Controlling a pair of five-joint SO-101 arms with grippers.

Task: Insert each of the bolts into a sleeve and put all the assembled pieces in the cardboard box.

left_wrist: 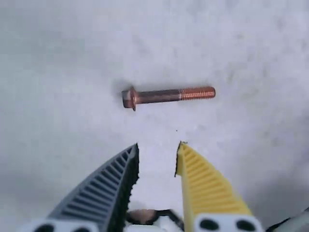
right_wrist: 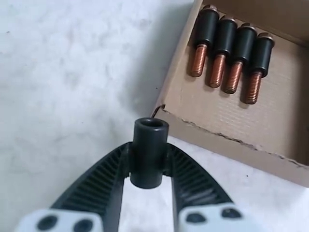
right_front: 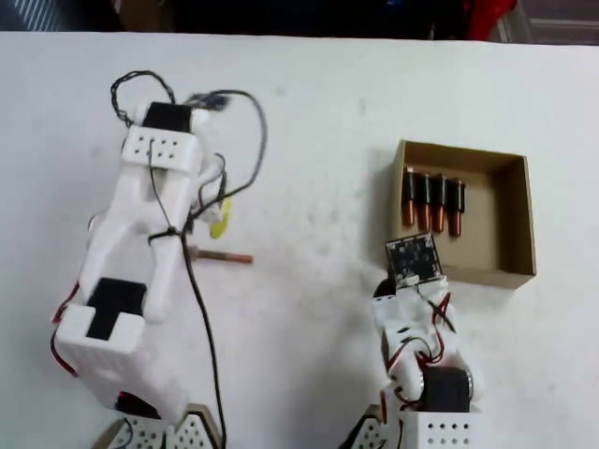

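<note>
A copper bolt (left_wrist: 166,95) lies flat on the white table (right_front: 309,103), seen from above as the bolt (right_front: 225,256) just beside the left arm. My left gripper (left_wrist: 156,154) hangs over it, open, one finger grey and the other yellow, with nothing between them. My right gripper (right_wrist: 147,166) is shut on a black sleeve (right_wrist: 149,152), held upright with its bore facing up, close to the near wall of the cardboard box (right_front: 513,224). Several assembled bolt-and-sleeve pieces (right_wrist: 231,53) lie side by side in the box (right_wrist: 270,121).
The left arm's white body (right_front: 131,271) and its black cable (right_front: 248,140) cover the left side of the table. The right arm (right_front: 421,355) stands in front of the box. Bare table lies between the two arms.
</note>
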